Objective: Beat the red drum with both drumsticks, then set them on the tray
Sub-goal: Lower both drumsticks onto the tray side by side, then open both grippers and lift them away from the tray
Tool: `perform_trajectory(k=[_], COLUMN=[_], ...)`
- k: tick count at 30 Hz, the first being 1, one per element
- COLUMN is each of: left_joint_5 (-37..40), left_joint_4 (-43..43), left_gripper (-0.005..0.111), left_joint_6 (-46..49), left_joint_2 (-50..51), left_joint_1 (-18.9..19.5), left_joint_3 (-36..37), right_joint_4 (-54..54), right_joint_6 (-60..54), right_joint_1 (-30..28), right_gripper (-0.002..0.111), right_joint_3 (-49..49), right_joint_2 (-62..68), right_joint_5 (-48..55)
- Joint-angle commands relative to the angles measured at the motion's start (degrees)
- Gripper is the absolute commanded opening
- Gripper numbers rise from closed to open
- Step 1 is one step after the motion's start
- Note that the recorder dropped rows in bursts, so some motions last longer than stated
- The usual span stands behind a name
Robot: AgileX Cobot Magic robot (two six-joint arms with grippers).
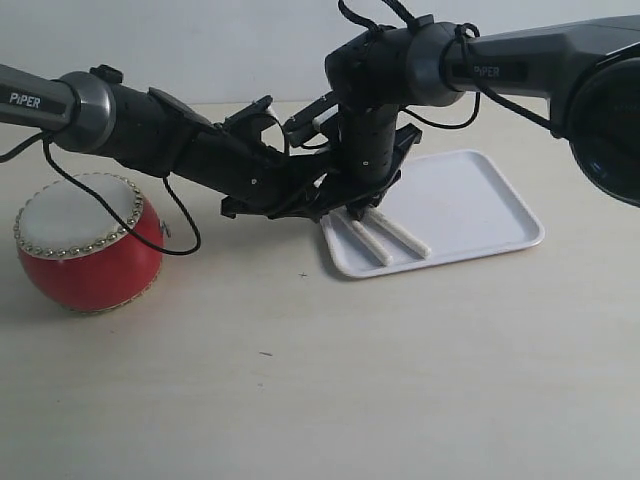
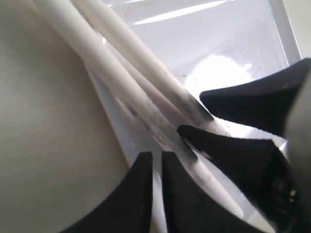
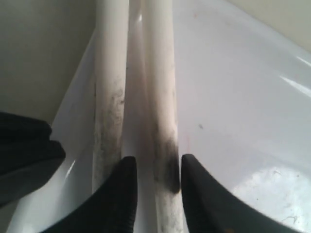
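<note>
A: Where are the drumsticks (image 1: 372,243) lying, and is any writing showing on them?

B: Both are lying side by side, nearly parallel, on the tray (image 1: 480,195), at its 8 o'clock end in the exterior view. Close up, dark smudges are showing on them, but nothing is reading as letters.

A: Is either end effector holding one?

B: The right end effector (image 3: 157,158) is standing open astride one stick, which is resting on the tray floor with a gap at one finger. The left end effector (image 2: 156,154) is all but closed, only a thin slit showing, and is gripping nothing.

A: And farther out?

B: The red drum (image 1: 95,265) is sitting on the worktop (image 1: 300,390) at 9 o'clock from the tray, well apart. "PiPER" is showing on the left arm (image 1: 150,125) and the right arm (image 1: 540,55). From outside, the arms are overlapping, hiding the fingers and the sticks' far ends. Both arms are running out of frame.
</note>
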Motion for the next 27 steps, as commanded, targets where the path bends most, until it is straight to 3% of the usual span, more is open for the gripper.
perform_trajectory(k=[1, 23, 25, 27], left_joint_5=[1.56, 10.87, 12.64, 15.95], left_joint_4=[0.17, 2.67, 5.69, 6.79], left_gripper=[0.021, 0.023, 0.017, 0.000], left_joint_6=[0.27, 0.27, -0.23, -0.61], left_joint_2=[-0.30, -14.34, -17.20, -20.34], left_joint_1=[-0.53, -0.53, -0.53, -0.53], left_joint_3=[0.19, 0.19, 0.19, 0.19], right_joint_4=[1.06, 4.71, 6.55, 8.57], right_joint_6=[0.86, 0.86, -0.51, -3.76], right_joint_1=[0.12, 0.12, 0.12, 0.12], right_gripper=[0.032, 0.032, 0.031, 0.017], right_joint_3=[-0.24, -0.34, -0.34, -0.34], right_joint_2=[-0.27, -12.17, -14.64, -16.79], right_joint_5=[-2.00, 7.93, 11.51, 15.33])
